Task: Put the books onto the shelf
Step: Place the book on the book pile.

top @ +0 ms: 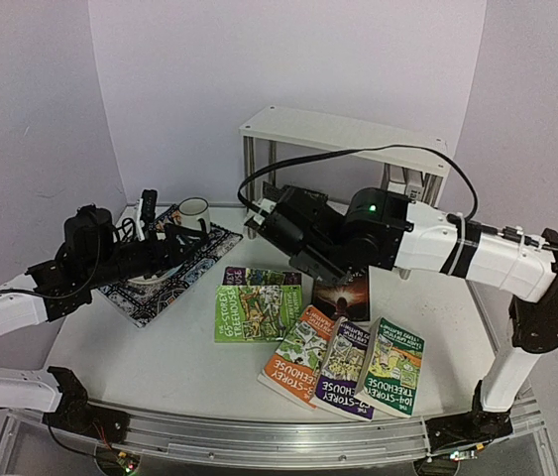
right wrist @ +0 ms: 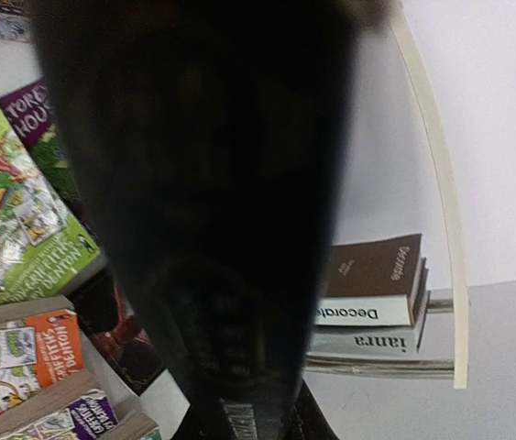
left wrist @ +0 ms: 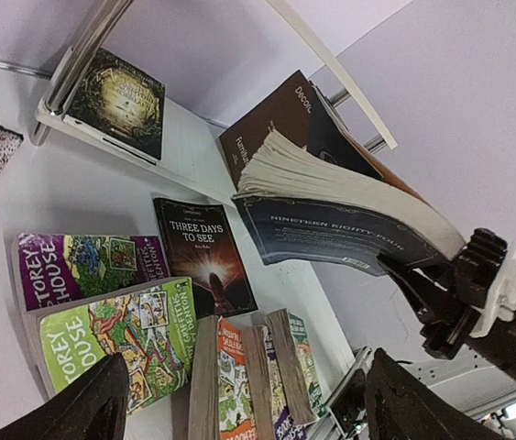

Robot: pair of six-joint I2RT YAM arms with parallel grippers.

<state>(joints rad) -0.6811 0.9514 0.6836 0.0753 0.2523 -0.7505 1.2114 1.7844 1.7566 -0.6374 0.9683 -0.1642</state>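
Note:
My right gripper [top: 293, 226] is shut on a dark blue paperback [left wrist: 331, 225], holding it by one end in the air in front of the white shelf [top: 343, 134]. The book covers the middle of the right wrist view, and the fingertips show at the bottom edge. On the shelf's lower board lie a dark-green book [left wrist: 115, 87] and brown and white books [right wrist: 372, 275]. On the table lie a green book [top: 259, 312], a purple one [top: 264, 276], a black one [top: 346, 296] and an orange, purple and green row [top: 343, 369]. My left gripper [top: 174, 246] hangs open and empty over the placemat.
A dark patterned placemat [top: 165, 268] with a white mug [top: 194, 210] lies at the left under my left arm. The shelf's metal legs [top: 250, 164] stand behind the books. The table's front rail [top: 259, 436] runs along the near edge.

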